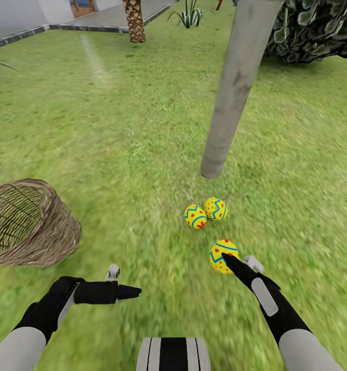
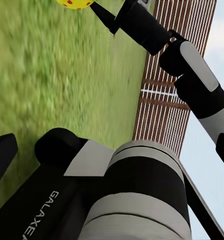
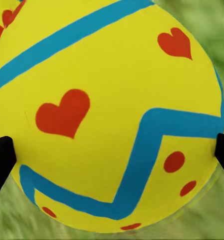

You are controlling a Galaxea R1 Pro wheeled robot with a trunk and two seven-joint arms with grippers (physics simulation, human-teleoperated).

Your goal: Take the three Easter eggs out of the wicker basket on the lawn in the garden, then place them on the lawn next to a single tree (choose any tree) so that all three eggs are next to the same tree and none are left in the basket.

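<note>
Egg [image 3: 109, 112] clamped between right tool [image 1: 224, 259] fingers (over lawn [image 1: 142, 129]), near tree [image 1: 235, 87]

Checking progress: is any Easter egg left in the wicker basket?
No: the tipped wicker basket shows a bare woven inside in the head view.

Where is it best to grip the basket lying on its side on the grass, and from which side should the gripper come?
Probably the braided rim of the basket: it lies tipped, mouth facing left, so one finger can go inside the opening, one outside. The left gripper is nearer; come from above.
</note>
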